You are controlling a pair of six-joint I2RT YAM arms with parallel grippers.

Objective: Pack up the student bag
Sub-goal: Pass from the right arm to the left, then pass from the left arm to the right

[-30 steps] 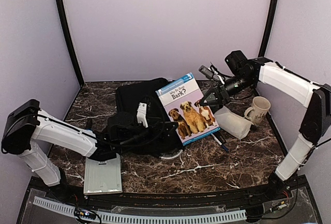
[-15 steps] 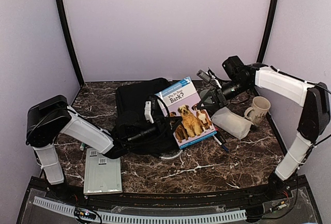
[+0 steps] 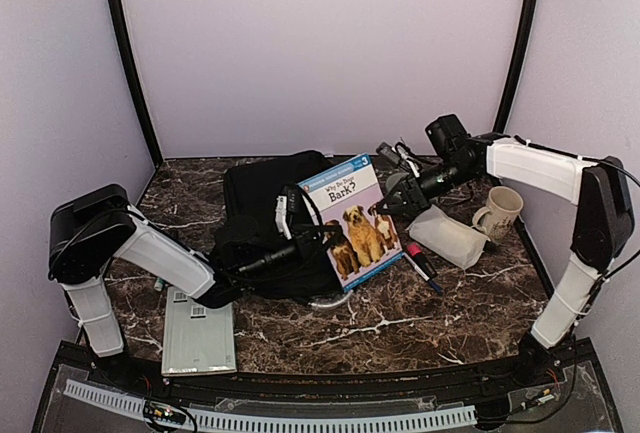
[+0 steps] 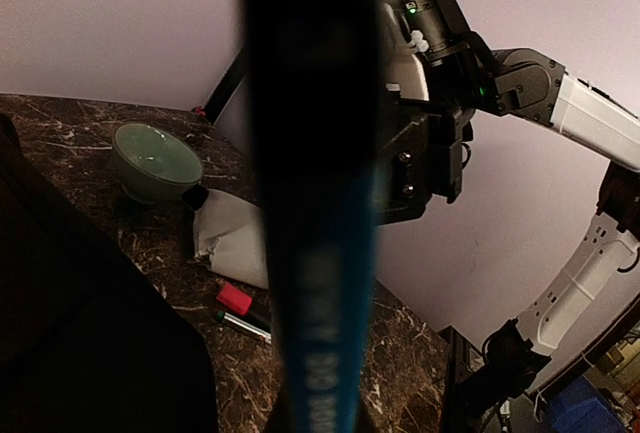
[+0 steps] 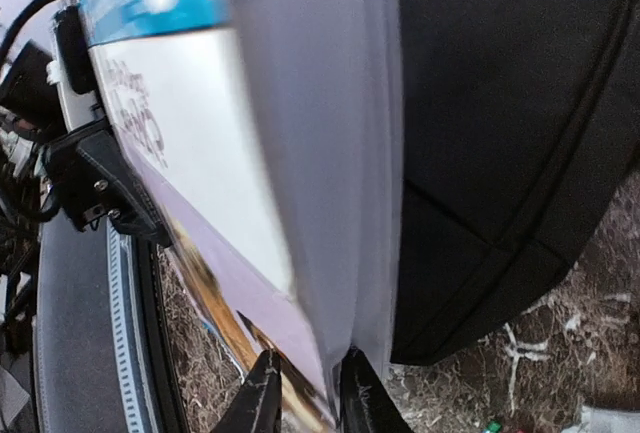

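The student bag [image 3: 262,198], a black soft backpack, lies at the table's middle back and fills the right of the right wrist view [image 5: 500,133]. A dog book [image 3: 350,221] stands upright just right of it, between both arms. My left gripper [image 3: 322,239] is shut on the book's lower left edge; its blurred blue spine [image 4: 320,203] fills the left wrist view. My right gripper [image 3: 396,197] is at the book's right edge. Its fingers [image 5: 305,378] stand slightly apart around the book's corner [image 5: 300,253].
A translucent white pouch [image 3: 446,235] lies right of the book, with a cream mug [image 3: 500,211] beyond it and markers [image 3: 421,265] in front. A grey flat notebook [image 3: 198,331] lies near the front left edge by the left arm.
My left gripper reached the book and closed on its left edge. The right gripper's jaws, shut on the book before, have parted a little. The book shifted slightly left.
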